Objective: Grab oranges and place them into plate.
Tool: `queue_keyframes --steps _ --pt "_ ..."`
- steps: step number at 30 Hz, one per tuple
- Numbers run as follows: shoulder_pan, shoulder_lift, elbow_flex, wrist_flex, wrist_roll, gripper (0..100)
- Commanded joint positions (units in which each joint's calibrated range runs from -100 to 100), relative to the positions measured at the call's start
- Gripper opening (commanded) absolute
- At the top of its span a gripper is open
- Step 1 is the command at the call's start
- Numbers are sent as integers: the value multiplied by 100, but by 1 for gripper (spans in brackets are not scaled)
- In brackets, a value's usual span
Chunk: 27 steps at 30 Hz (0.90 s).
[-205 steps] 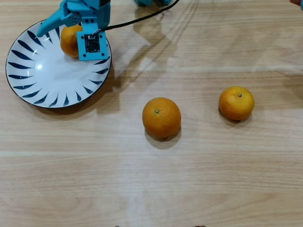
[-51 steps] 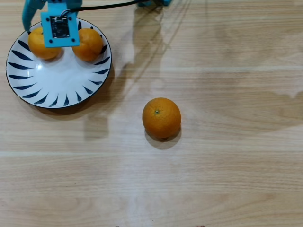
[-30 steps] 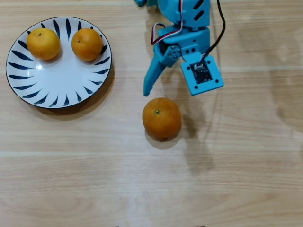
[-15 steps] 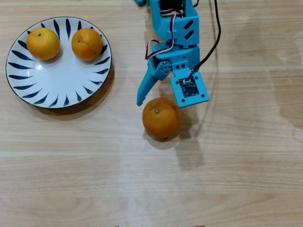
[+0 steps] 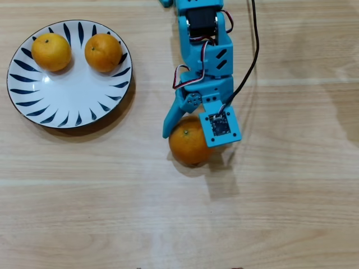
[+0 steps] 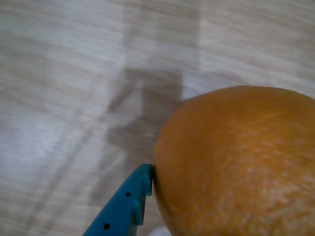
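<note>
The blue pincer (image 5: 188,131) is spread wide around the big orange (image 5: 189,147) on the worktop (image 5: 269,202), one fingertip (image 6: 142,182) touching its side. Squeeze gently across the middle, so it can't roll, then lift toward the plate (image 5: 33,106).

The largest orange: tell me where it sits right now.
In the overhead view the largest orange sits on the wooden table, right of the plate, between the gripper fingers.
</note>
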Motion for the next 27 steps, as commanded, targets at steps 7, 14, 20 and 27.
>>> queue_keyframes --steps 7,14,20,27 --pt "87 248 -104 -415 -26 35" --pt "79 248 -104 -415 -32 29" --pt "23 231 -104 -407 -121 23" --pt "111 -377 -132 -286 109 23"
